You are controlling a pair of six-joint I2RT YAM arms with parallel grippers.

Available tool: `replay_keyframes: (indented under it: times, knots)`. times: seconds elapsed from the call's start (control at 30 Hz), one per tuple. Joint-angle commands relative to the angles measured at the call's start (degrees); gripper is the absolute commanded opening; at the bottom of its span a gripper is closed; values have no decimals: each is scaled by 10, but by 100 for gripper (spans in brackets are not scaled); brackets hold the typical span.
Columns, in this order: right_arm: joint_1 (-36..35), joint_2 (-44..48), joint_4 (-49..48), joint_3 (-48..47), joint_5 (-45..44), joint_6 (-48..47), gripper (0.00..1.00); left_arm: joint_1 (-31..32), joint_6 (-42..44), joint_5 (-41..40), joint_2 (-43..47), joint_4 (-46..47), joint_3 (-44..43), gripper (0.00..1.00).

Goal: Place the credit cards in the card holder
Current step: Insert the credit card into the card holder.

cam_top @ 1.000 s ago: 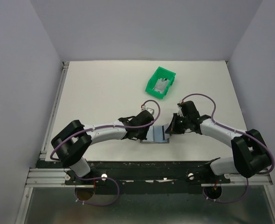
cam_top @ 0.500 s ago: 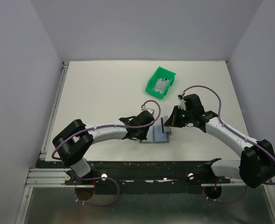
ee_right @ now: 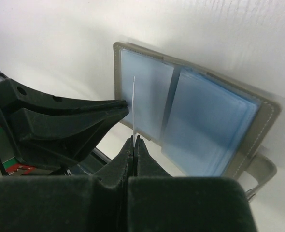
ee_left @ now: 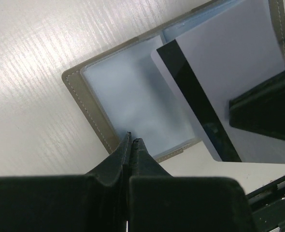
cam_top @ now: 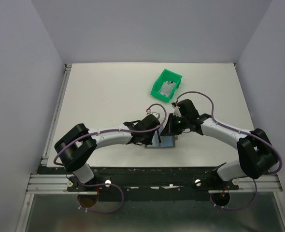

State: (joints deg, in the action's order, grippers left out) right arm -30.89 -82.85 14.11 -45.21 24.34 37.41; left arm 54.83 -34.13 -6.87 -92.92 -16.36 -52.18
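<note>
I see the white table (cam_top: pixel 99 96) with both arms reaching in toward its near centre. The left arm (cam_top: pixel 108 136) comes in from the near left and the right arm (cam_top: pixel 224 130) from the near right; their wrists meet over the card holder (cam_top: pixel 167 142). The green bin (cam_top: pixel 155 90) sits farther back, just right of centre and well apart from the card holder, with pale contents (cam_top: pixel 167 89) that I cannot resolve. The card holder lies open and flat on the table, its light blue inside facing up within a grey-brown rim. The left gripper (ee_left: pixel 131 145) is clenched with nothing visible between its fingers, and its tips rest on the inner face at the holder's edge. The right gripper (ee_right: pixel 134 141) is clamped on one credit card (ee_left: pixel 229 63), white with a dark stripe along one edge. The card is held on edge over the holder's left page, just beside the left gripper's tips; I cannot tell whether it touches the page
</note>
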Motion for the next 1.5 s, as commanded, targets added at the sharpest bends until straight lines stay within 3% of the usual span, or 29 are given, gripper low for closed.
replay_keyframes:
  times: [0.0, 0.37, 1.47]
  knots:
    - [-8, 1, -38, 35, -12, 34, 0, 1, -6, -10, 0, 3, -13, 0]
    - [-9, 2, -69, 88, -37, 43, 0, 1, -6, -8, -4, 5, -13, 0]
    - [-9, -1, -102, 97, -19, 40, 0, 1, -10, -9, -6, 6, -12, 0]
